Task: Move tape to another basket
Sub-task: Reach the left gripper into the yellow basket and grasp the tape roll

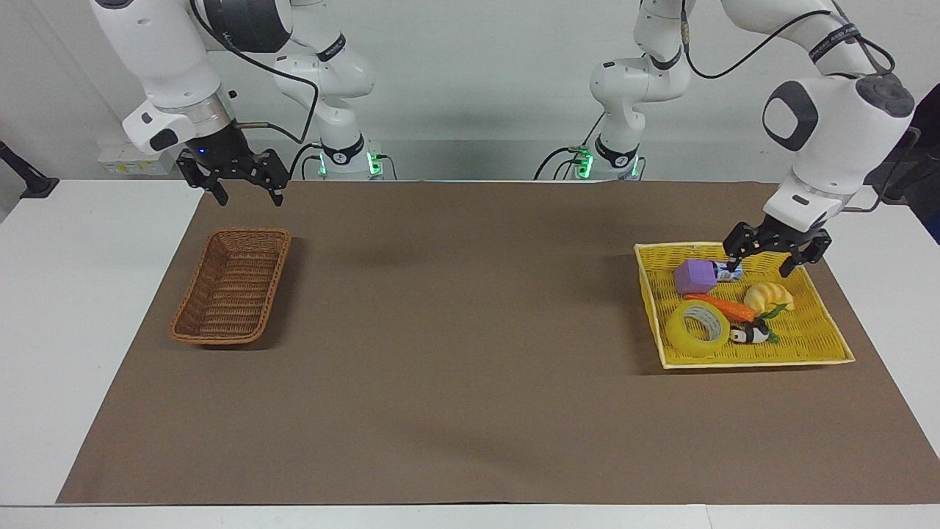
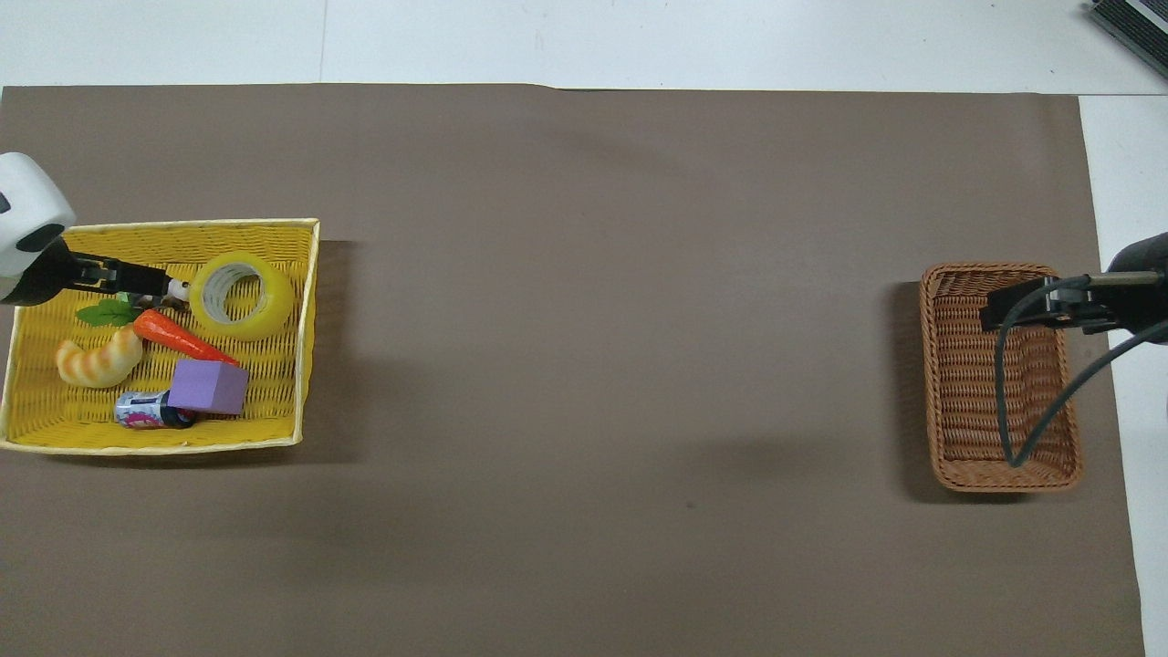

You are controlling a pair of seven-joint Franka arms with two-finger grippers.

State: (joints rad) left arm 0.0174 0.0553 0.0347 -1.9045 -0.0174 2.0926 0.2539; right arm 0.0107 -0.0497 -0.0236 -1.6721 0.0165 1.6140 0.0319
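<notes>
The yellow tape roll (image 1: 698, 329) lies flat in the bright yellow square basket (image 1: 756, 361) at the left arm's end of the table, in its corner farthest from the robots; it also shows in the overhead view (image 2: 242, 295). My left gripper (image 1: 764, 263) is open and empty, low over the yellow basket, apart from the tape; it also shows in the overhead view (image 2: 137, 278). The brown wicker basket (image 1: 231, 285) stands empty at the right arm's end. My right gripper (image 1: 248, 197) is open, raised over the mat by that basket, and waits.
The yellow basket also holds a purple cube (image 1: 695, 276), an orange toy carrot (image 1: 720, 306), a pale bread-like toy (image 1: 767, 296), a small can (image 2: 146, 411) and a black-and-white toy (image 1: 749, 335). A brown mat (image 1: 455, 330) covers the table between the baskets.
</notes>
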